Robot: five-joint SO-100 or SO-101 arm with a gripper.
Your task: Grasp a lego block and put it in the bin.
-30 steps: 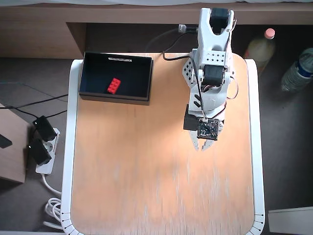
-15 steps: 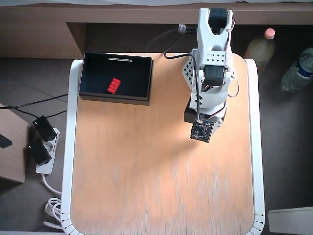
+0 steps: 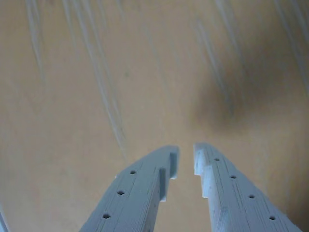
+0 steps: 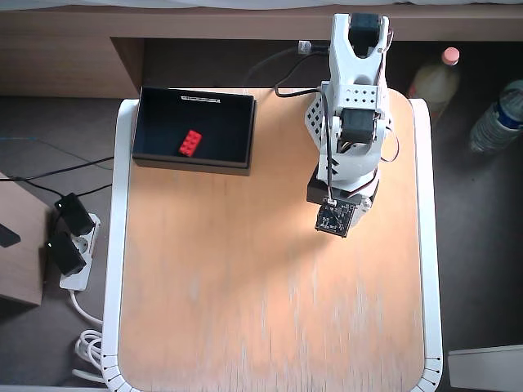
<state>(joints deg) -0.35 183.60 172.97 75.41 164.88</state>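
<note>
The red lego block [image 4: 190, 144] lies inside the black bin [image 4: 192, 166] at the table's back left in the overhead view. The white arm [image 4: 351, 114] stands at the back right, folded, with its wrist camera board [image 4: 335, 219] pointing down over bare wood well to the right of the bin. In the overhead view the fingers are hidden under the wrist. In the wrist view my gripper [image 3: 186, 153] shows two pale blue fingers [image 3: 145, 188] nearly together with only a narrow gap and nothing between them, above the bare wooden tabletop. Bin and block are out of the wrist view.
The wooden tabletop [image 4: 270, 310] has a white rim. Off the table to the right stand two bottles [image 4: 433, 77] [image 4: 497, 118]. A power strip with plugs [image 4: 69, 245] and cables lie on the floor to the left. A wooden shelf runs along the back.
</note>
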